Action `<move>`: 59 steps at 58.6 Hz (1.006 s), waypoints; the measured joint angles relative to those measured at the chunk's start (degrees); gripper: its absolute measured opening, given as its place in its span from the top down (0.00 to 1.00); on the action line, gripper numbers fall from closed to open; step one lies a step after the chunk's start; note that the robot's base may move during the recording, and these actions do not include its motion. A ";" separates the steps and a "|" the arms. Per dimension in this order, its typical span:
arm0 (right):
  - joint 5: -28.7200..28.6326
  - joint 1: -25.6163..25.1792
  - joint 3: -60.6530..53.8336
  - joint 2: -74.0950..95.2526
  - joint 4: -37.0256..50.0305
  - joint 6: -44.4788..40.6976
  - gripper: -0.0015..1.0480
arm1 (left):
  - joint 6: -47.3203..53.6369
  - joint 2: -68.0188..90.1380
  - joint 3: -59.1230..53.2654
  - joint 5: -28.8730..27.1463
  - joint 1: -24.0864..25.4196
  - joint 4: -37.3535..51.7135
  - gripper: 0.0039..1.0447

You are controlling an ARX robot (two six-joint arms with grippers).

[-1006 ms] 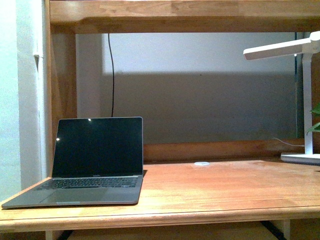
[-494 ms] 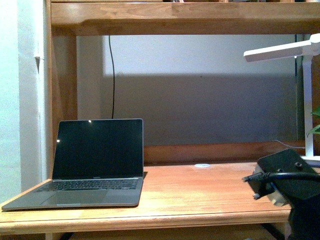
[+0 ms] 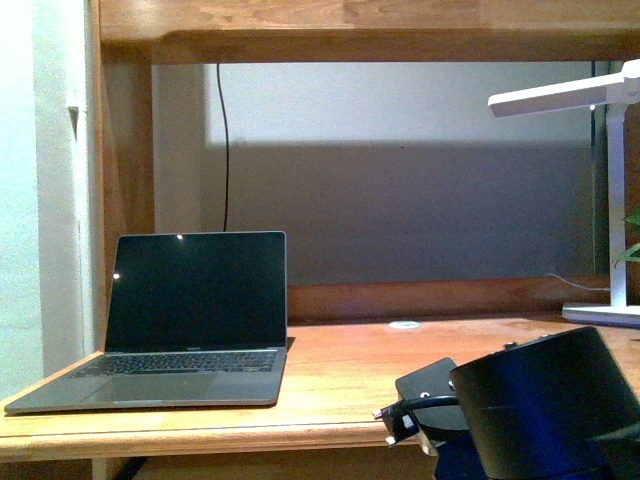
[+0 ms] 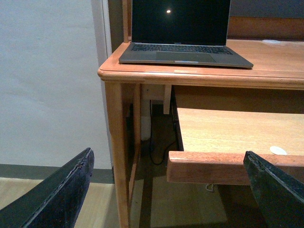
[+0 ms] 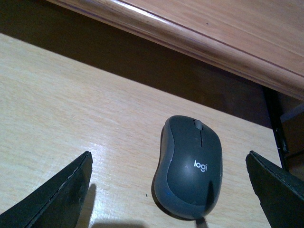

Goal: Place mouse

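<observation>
Desk (image 3: 340,395) with pull-out shelf (image 5: 71,104) under its front edge. Right gripper (image 5: 168,153), jaws spread and empty, hangs above the shelf; left gripper (image 4: 167,153), also spread, stands farther off. Mouse (image 5: 189,166) lies on the shelf between the right fingers (image 5: 57,194), long axis across their closing line.

Front view: right arm (image 3: 540,410) cut by bottom & right edges – its bulk hides the near-right worktop (image 3: 340,375). Lamp (image 3: 560,95) head & base, plus a green leaf (image 3: 630,252), clipped at the right edge. Cable (image 3: 224,150) – lower end goes behind laptop (image 3: 190,310), upper end behind the overhead shelf (image 3: 350,30). White disc (image 3: 404,326) too small to ID. Wrist views: left hand (image 4: 167,156) & right hand (image 5: 168,159) show only dark fingertips, rest out of frame; laptop lid's upper part cut off in left wrist view.
</observation>
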 joint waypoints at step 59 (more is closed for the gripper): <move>-0.59 -6.05 10.36 6.99 -13.55 9.90 0.45 | -0.02 0.00 0.00 0.00 0.00 0.00 0.07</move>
